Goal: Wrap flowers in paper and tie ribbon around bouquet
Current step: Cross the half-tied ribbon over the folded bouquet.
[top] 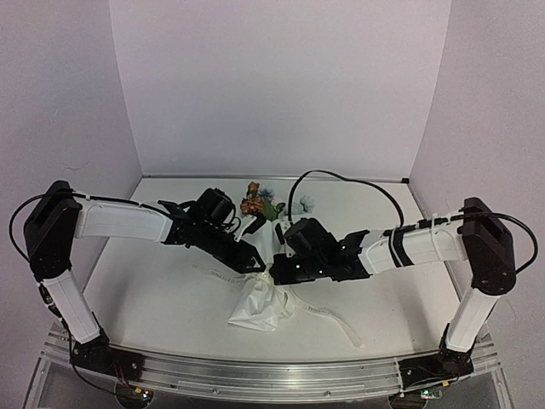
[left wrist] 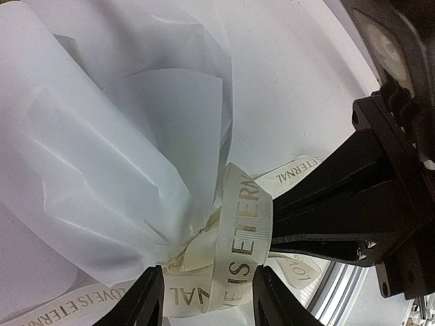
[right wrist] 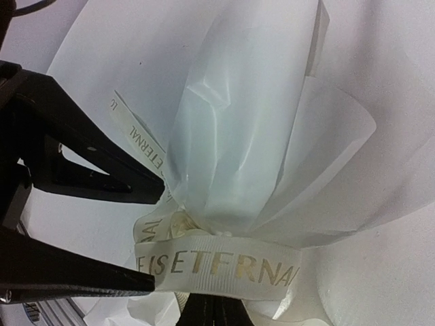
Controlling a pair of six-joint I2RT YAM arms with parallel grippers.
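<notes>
Bouquet (top: 260,285) lies mid-table (top: 153,281), flowers (top: 258,203) at far end, ribbon (left wrist: 241,231) looped round the paper (left wrist: 102,149) neck w/ my R gripper (left wrist: 273,224) clenched on it to hold the loop snug, L gripper (left wrist: 207,275) spread astride the band gripping nothing, both arms crowding the knot, loose tail (top: 336,319) trailing nearside.

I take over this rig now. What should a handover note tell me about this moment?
Left pincer: open, its fingers either side of the ribbon.
Right pincer: shut on the ribbon.
Flowers are wrapped in the paper; the bundle lies between the pincers.
Done: wrapping; ribbon looped round the paper's gathered neck.
To do: finish the tie; no finished knot is visible.
</notes>
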